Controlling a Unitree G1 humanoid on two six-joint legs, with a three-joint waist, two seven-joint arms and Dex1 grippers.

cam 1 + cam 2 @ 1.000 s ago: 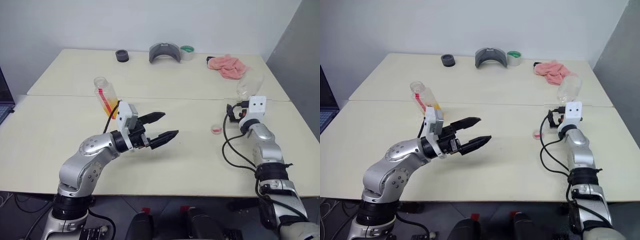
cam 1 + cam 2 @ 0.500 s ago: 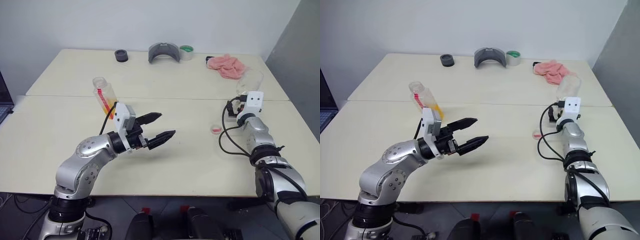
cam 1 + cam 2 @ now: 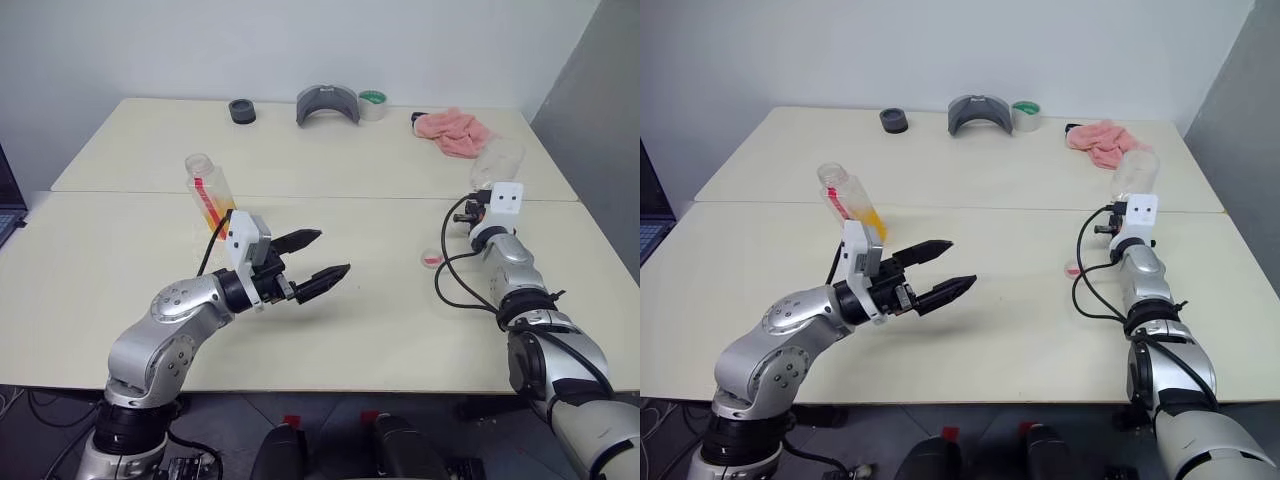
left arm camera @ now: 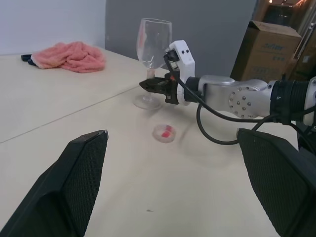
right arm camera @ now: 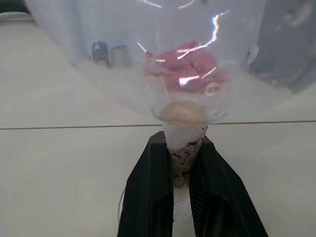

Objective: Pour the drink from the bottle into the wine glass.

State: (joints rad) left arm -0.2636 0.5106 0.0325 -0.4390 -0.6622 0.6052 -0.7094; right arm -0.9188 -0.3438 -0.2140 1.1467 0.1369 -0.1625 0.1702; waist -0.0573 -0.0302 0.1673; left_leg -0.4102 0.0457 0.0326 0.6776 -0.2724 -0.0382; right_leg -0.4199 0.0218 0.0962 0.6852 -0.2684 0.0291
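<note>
The bottle (image 3: 208, 188) stands uncapped at the left of the table, with the orange drink (image 3: 221, 218) in its lower part. In front of it my left gripper (image 3: 322, 255) hovers open and empty, pointing toward the right; its fingers (image 4: 74, 182) frame the left wrist view. The wine glass (image 3: 498, 163) stands at the right, empty. My right gripper (image 5: 180, 163) is shut on the glass stem (image 5: 181, 148) just under the bowl. The same grip shows from the side on the wine glass (image 4: 153, 44). A small pink-red cap (image 3: 432, 259) lies on the table left of the glass.
A pink cloth (image 3: 455, 133), a grey curved object (image 3: 328, 104), a roll of tape (image 3: 373, 103) and a small black ring (image 3: 241, 111) lie along the far edge. A seam (image 3: 330, 196) runs between the two tables. A laptop edge (image 3: 8, 205) is at far left.
My right gripper's fingers have closed on the wine glass stem. The left arm has stayed where it was, still open.
</note>
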